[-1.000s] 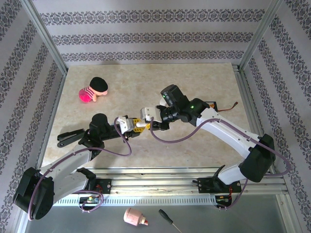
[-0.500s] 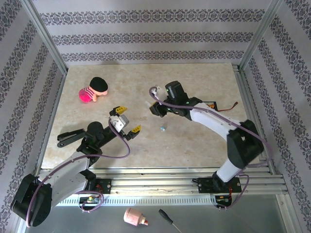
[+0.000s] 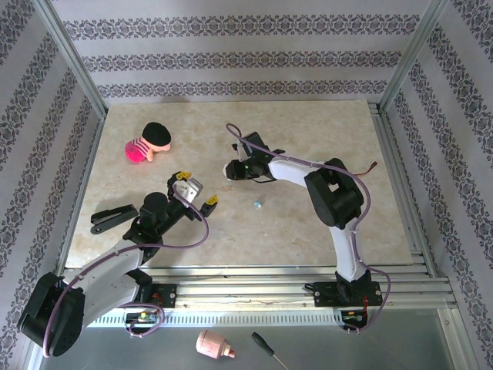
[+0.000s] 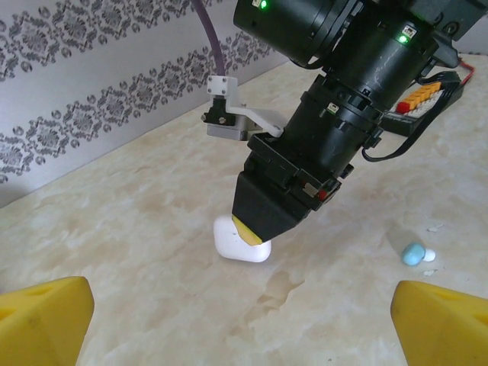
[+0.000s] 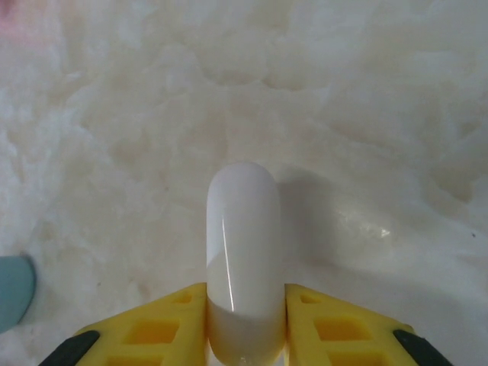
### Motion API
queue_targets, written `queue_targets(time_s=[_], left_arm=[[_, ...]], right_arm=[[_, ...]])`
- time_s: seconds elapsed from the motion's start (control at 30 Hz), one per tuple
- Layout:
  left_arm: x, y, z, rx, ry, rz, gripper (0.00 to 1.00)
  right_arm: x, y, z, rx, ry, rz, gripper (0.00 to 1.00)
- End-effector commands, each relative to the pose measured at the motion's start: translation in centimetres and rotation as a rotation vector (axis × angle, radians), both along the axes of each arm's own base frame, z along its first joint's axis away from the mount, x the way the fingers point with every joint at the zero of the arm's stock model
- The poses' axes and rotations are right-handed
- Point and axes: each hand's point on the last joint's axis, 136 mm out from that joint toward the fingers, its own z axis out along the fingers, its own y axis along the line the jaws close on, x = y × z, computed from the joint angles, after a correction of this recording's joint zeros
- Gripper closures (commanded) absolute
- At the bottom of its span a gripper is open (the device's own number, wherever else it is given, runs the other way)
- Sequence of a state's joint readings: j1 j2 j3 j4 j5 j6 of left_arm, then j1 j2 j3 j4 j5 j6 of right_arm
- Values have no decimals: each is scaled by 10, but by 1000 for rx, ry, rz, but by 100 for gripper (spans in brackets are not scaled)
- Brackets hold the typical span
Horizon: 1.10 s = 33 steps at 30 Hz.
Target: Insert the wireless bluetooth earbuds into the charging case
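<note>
Earbud (image 4: 412, 254), pale blue with a white tip, is lying loose on the table (image 3: 308, 231), apart from both arms. It is sitting off to one side of the right pincer (image 5: 245, 293) and ahead of the left pincer (image 3: 196, 190), nearer that one's right fingertip. The right pincer is pointing down and clamping a white pebble-shaped charging case (image 4: 240, 248) between its yellow fingers (image 5: 164, 320), the case's rounded end sticking out past the tips, low at the table. The left pincer is hovering with its jaws spread wide apart, gripping nothing, facing the case. A pink toy (image 3: 146, 142) is lying well beyond the left pincer.
</note>
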<state>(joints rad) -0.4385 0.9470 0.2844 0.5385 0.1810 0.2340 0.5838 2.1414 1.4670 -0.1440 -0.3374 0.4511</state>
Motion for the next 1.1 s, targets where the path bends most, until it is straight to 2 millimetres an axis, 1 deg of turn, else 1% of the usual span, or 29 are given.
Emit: queue_targets(time_s=[0.0,0.13,0.17,0.2,0.27,0.33,0.37,0.47,0.57,0.67,0.77,0.83,0.97,1.07], left_arm=[[0,9,-6,-12,63,57,1],[0,14,-12,-12,221,107,1],[0,17,-16,-14,272,136,1],[0,21,-21,-11,316,167,1],[0,31,-34,7,413,244,1],[-2,39,-43,29,498,305,1],[-2,42,-46,36,536,337,1],[-4,54,-56,66,642,437,0],[-7,58,-63,90,723,473,0],[-9,68,-75,129,811,539,0],[-10,81,-88,185,901,617,0],[-11,88,-98,217,959,652,0],[-11,93,-120,230,1055,670,11],[-10,95,-131,265,1087,669,19]], right_arm=[[19,-2,3,23,-5,-56,69],[26,-19,-6,9,16,-94,63],[29,-25,-4,6,12,-110,60],[31,-30,-1,6,3,-119,56],[34,-42,9,1,-30,-130,45],[34,-53,22,-13,-75,-133,38],[32,-57,31,-20,-105,-123,36],[23,-65,55,-35,-189,-75,34],[10,-69,77,-21,-259,-30,32],[-2,-73,90,-10,-291,-15,30],[-10,-75,96,1,-302,-4,29],[-13,-76,96,2,-299,-2,29],[-17,-78,94,3,-295,1,28],[-19,-79,94,-2,-294,0,28]])
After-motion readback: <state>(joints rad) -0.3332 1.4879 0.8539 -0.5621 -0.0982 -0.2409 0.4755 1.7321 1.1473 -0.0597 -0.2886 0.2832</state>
